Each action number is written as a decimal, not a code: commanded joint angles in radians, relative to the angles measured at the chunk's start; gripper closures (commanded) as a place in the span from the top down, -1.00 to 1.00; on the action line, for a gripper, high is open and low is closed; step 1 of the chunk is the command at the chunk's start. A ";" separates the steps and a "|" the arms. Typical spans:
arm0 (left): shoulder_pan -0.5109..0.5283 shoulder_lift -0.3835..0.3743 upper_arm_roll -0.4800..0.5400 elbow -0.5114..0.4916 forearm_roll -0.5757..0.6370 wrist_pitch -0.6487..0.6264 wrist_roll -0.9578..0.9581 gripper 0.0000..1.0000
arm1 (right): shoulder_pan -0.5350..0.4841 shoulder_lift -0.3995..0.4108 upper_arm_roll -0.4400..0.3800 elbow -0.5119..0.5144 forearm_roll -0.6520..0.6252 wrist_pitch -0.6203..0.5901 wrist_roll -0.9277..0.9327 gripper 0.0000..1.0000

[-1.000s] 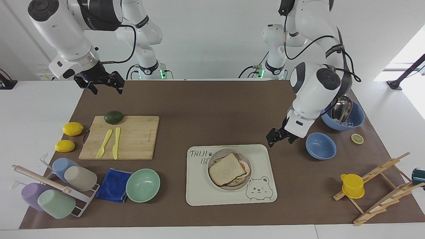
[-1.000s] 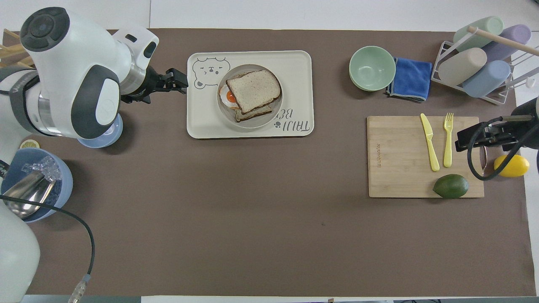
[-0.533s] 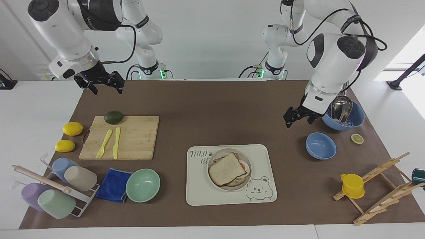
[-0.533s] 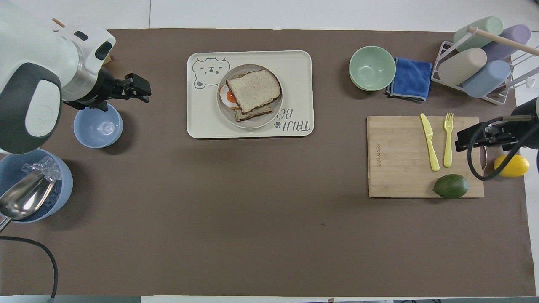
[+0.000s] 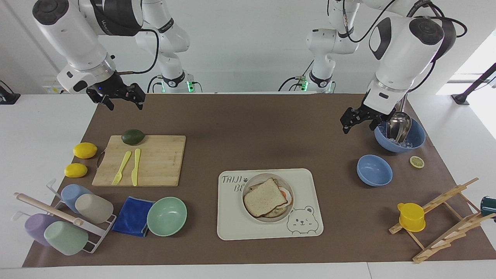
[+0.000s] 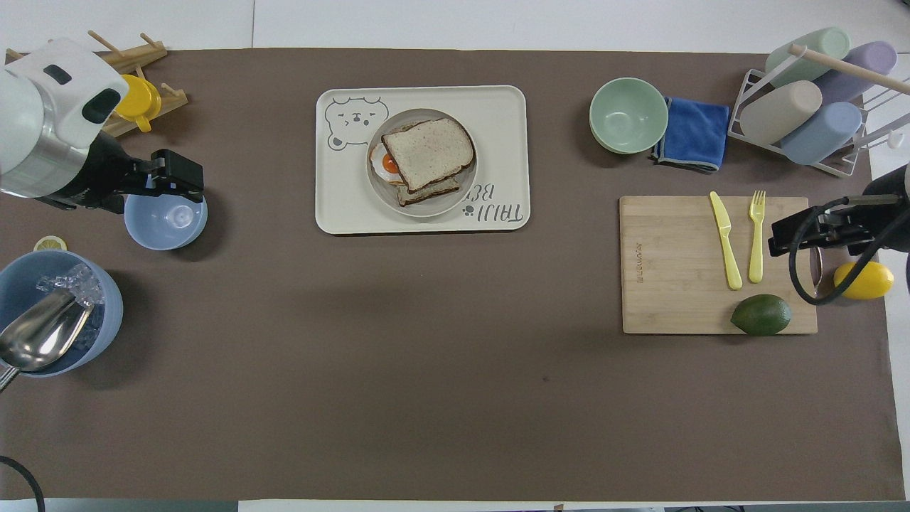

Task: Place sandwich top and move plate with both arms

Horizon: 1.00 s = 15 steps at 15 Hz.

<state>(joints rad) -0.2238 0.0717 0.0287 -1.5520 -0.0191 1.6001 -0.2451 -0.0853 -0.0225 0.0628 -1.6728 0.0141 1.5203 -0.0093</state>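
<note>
In the facing view we saw the sandwich top lying on the egg-topped slice inside the plate, and the plate sat on the bear tray near the middle of the table, farther from the robots than the cutting board. Our left gripper hung in the air with nothing in it, over the brown mat just beside the dark-blue bowl that held a metal scoop. Its jaws stood apart. The small blue bowl lay a little farther from the robots than that gripper's spot, toward the left arm's end. Our right gripper waited over the mat's corner at the right arm's end, above the avocado and the board, and it too carried nothing, with its jaws apart.

In the overhead view we found the sandwich top tilted on the stack, so that the egg-topped slice showed its yolk at one edge. The plate rested on the bear tray, well apart from both grippers. Our left gripper covered the rim of the small blue bowl from above, empty, its jaws parted. Our right gripper showed at the edge of the cutting board, beside the yellow fork and knife, and a lemon lay just beside it. From this view alone we could not tell how its jaws stood.
</note>
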 commanded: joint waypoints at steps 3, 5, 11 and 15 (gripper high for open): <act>0.089 -0.157 -0.030 -0.141 0.015 -0.066 0.079 1.00 | -0.008 -0.013 0.005 -0.007 0.001 0.003 -0.015 1.00; 0.136 -0.171 -0.079 -0.169 0.013 -0.066 0.087 1.00 | -0.010 -0.013 0.005 -0.007 0.001 0.003 -0.015 1.00; 0.150 -0.167 -0.101 -0.174 -0.015 -0.017 0.081 1.00 | -0.008 -0.013 0.005 -0.007 0.001 0.003 -0.015 1.00; 0.124 -0.153 -0.098 -0.139 -0.028 -0.020 0.072 1.00 | -0.008 -0.013 0.005 -0.007 0.001 0.003 -0.015 1.00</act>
<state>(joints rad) -0.0880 -0.0766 -0.0712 -1.6965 -0.0363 1.5748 -0.1738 -0.0853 -0.0225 0.0628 -1.6728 0.0141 1.5203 -0.0093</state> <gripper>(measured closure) 0.000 0.000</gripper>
